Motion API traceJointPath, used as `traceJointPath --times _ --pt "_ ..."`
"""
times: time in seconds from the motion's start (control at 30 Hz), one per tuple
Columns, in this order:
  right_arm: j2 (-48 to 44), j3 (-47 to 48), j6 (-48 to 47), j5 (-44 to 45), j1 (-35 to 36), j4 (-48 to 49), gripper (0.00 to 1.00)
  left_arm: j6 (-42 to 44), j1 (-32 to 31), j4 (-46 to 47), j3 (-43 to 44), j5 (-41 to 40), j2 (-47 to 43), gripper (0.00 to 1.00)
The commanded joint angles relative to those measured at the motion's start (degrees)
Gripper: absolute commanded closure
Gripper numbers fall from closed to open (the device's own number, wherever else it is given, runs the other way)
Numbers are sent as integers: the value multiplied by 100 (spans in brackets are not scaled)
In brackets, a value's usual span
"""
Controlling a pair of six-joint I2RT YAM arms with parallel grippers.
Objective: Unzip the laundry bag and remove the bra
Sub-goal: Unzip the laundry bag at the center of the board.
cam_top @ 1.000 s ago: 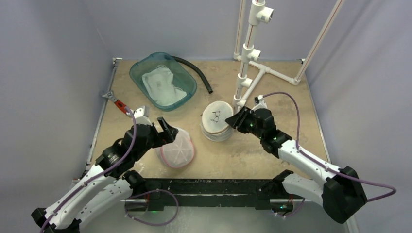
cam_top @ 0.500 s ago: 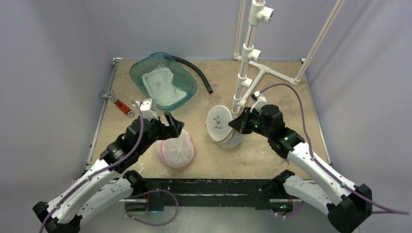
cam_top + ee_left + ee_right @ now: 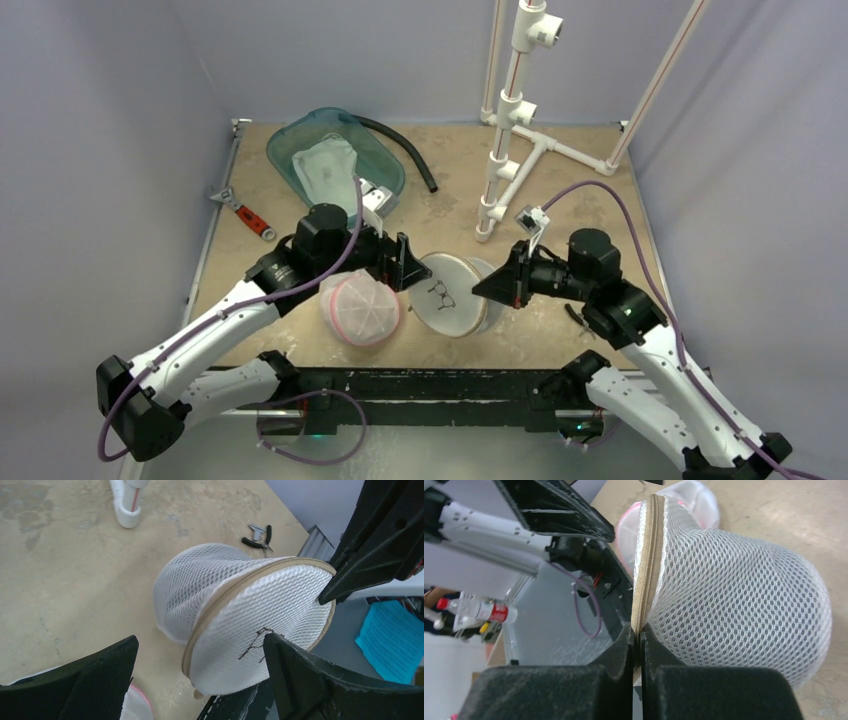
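Two risks. Right fingers (image 3: 620, 650) were pinched shut on only the zipper seam (image 3: 648, 550) of the laundry bag (image 3: 452, 300), tilted mid-frame, so that thin grip could slip. Left fingers (image 3: 102, 672), wide open beside it, might snag mesh; zip pull not visible.

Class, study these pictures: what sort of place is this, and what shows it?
Probably a robot test cell in a lab, not a home: a white-and-black left arm and right arm bolted at a tan tabletop's edge, plain grey enclosure walls, and a white plastic pipe stand.
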Motion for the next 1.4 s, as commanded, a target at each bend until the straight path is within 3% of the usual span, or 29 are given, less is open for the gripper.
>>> traceJointPath --times 0.0,0.17,0.43,0.63,0.9,1.0,1.1,1.17,1.23,1.37 --pt "-234 107 -123 -1080 9 228 100 544 -13 287 321 1177 122 6" --pt "-415 132 -167 -1427 9 330 100 971 -13 73 374 1665 77 8" --pt "-571 67 -176 -1671 13 530 100 955 -8 329 93 2844 121 34" --pt "-455 -21 -140 -1705 14 757 100 690 -12 741 -210 3206 122 44" --pt "-276 -61 -124 -1736 14 941 100 475 -11 1052 -372 3472 198 98" --pt "-221 -25 -87 -1439 14 822 100 184 -13 1318 -524 3259 124 100" --pt "-212 143 -270 -863 14 457 48 -374 -12 1719 -739 2515 -44 100" --pt "-310 244 -284 -354 15 267 31 -854 -7 2030 -897 2013 -169 100" --pt "-429 359 -246 215 14 58 26 -1414 -12 2118 -1012 1342 -268 100" --pt "-670 467 -174 1275 11 -234 24 -2656 -6 2772 -1428 487 -474 100"
